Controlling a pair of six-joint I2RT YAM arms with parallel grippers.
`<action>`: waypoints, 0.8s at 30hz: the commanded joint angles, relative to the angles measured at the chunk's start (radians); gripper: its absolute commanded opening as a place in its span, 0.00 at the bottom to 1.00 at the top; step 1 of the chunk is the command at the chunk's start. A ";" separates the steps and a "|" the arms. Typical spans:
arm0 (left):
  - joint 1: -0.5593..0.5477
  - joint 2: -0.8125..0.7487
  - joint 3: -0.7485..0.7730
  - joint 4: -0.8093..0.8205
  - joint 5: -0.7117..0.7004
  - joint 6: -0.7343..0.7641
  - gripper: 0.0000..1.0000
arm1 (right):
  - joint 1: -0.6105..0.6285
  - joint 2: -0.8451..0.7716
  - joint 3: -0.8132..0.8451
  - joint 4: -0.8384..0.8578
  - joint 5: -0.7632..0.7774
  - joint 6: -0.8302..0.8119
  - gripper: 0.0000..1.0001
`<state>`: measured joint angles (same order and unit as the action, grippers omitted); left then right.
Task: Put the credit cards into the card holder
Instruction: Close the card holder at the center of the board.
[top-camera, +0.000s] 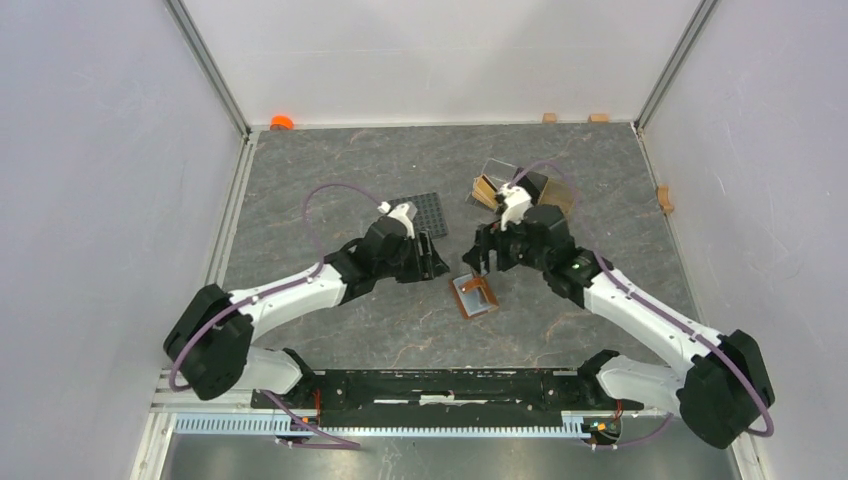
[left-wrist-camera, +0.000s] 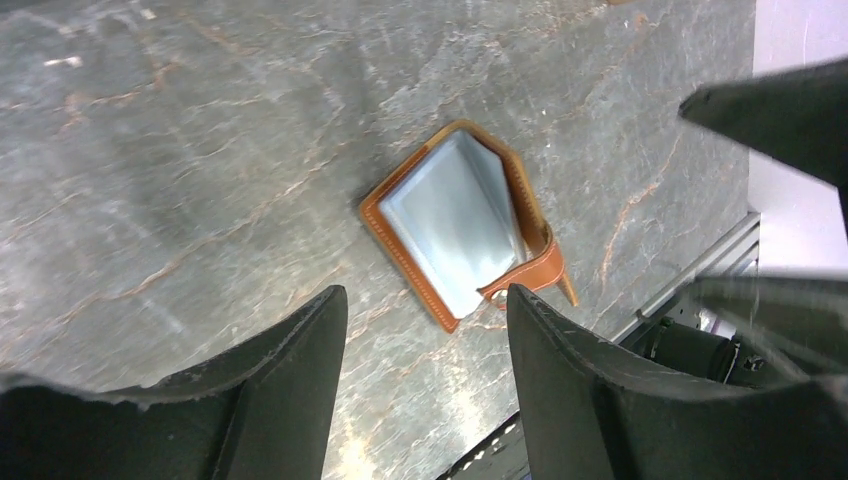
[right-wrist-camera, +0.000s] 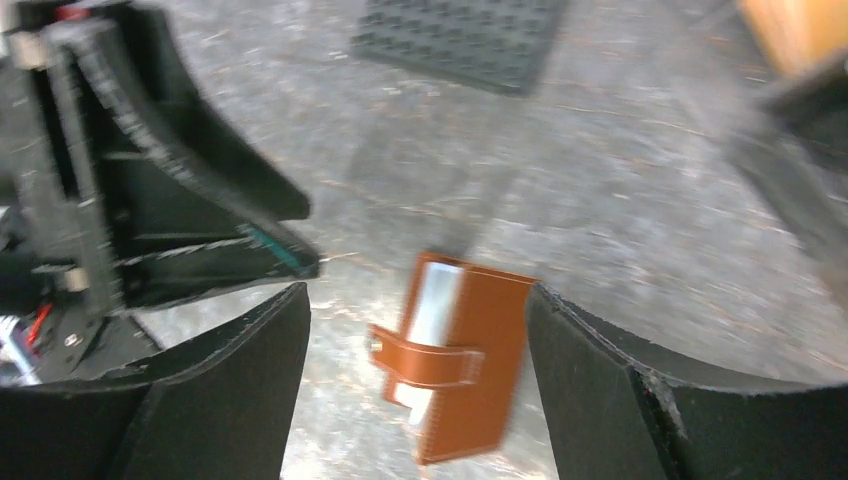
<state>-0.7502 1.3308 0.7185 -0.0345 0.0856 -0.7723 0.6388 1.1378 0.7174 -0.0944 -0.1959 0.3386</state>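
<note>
The brown leather card holder (top-camera: 476, 295) lies open on the table between the two grippers. Pale grey-blue plastic sleeves lie flat inside it, and its strap with the snap stud (left-wrist-camera: 530, 275) curls up at one edge. The holder also shows in the right wrist view (right-wrist-camera: 475, 370), blurred, with the pale sleeves (right-wrist-camera: 435, 300) partly under the flap. My left gripper (left-wrist-camera: 425, 292) is open and empty, just left of the holder (top-camera: 435, 258). My right gripper (right-wrist-camera: 417, 292) is open and empty above the holder (top-camera: 482, 256). Cards are not clearly visible.
A dark grey studded plate (top-camera: 420, 210) lies behind the left gripper. A clear amber compartment stand (top-camera: 520, 185) sits behind the right gripper; its contents are too small to tell. An orange object (top-camera: 282, 122) and small wooden blocks (top-camera: 664, 198) lie by the walls.
</note>
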 joint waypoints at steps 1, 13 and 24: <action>-0.035 0.075 0.101 0.002 0.008 0.028 0.68 | -0.131 -0.034 -0.041 -0.106 -0.049 -0.081 0.82; -0.063 0.168 0.154 0.005 0.021 0.016 0.76 | -0.192 0.104 -0.234 0.148 -0.290 -0.040 0.71; -0.072 0.322 0.169 0.013 0.038 0.069 0.74 | -0.139 0.225 -0.221 0.146 -0.250 -0.030 0.72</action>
<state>-0.8143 1.5845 0.8444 -0.0368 0.1112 -0.7639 0.4976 1.3373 0.4778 0.0307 -0.4419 0.2996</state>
